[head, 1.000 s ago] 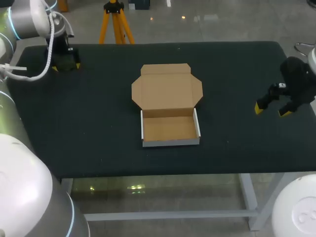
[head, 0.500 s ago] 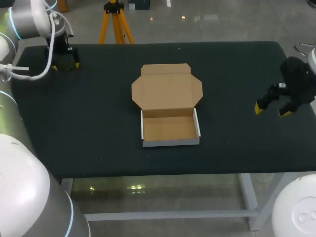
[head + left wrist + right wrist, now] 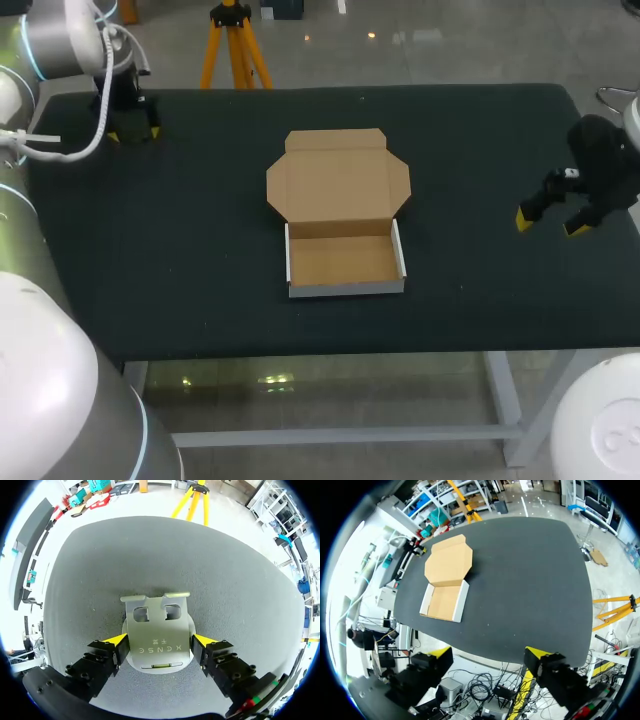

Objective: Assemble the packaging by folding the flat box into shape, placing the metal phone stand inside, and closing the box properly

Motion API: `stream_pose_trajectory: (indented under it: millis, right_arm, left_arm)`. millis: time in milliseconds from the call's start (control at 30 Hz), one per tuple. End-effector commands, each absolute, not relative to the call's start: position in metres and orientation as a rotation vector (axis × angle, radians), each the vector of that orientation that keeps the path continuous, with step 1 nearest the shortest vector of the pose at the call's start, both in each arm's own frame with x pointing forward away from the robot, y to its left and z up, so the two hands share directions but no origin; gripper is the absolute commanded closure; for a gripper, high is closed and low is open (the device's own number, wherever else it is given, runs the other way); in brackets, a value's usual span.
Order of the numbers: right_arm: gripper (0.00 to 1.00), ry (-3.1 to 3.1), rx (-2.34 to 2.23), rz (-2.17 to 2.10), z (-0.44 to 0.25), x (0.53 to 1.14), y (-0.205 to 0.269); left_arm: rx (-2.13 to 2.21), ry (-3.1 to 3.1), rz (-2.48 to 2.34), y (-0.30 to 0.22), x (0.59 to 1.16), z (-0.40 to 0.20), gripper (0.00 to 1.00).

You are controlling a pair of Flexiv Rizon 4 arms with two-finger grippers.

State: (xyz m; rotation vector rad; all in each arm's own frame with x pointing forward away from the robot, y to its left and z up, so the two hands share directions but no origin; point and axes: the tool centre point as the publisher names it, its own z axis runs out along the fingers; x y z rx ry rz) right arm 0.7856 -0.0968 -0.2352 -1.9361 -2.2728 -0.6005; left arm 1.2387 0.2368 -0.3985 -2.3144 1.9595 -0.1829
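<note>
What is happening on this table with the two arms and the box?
Two robot arms are packing a phone stand into a cardboard box. The box is already folded into shape in the middle of the table, with its lid lying open and nothing inside. The left end effector is down at the metal phone stand near the table's far left corner; whether it has gripped it is unclear. The right end effector hangs open and empty on the right.

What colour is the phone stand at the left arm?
The metal phone stand is silver-grey; left wrist view shows it best.
</note>
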Motion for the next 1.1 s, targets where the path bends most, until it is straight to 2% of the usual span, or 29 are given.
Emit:
stream_pose_trajectory:
  millis: [33,67,100,167,1100]
  right_arm:
    - [0.0,-2.273,-1.934,-0.595,-0.233,0.785,-0.097]
    - [0.0,-2.273,-1.934,-0.595,-0.233,0.785,-0.097]
    - [0.0,-2.273,-1.934,-0.595,-0.233,0.785,-0.097]
    - [0.0,-2.273,-1.934,-0.595,-0.233,0.785,-0.097]
    - [0.0,-2.273,-1.934,-0.595,-0.233,0.785,-0.097]
  left_arm:
    - [-2.34,1.986,-0.128,0.237,1.249,-0.403,0.17]
    - [-2.34,1.987,-0.127,0.237,1.249,-0.403,0.25]
    - [-2.339,1.987,-0.124,0.237,1.25,-0.404,0.57]
    - [-2.338,1.987,-0.121,0.237,1.25,-0.404,1.0]
    - [-2.277,1.987,-0.226,0.238,1.224,-0.373,1.0]
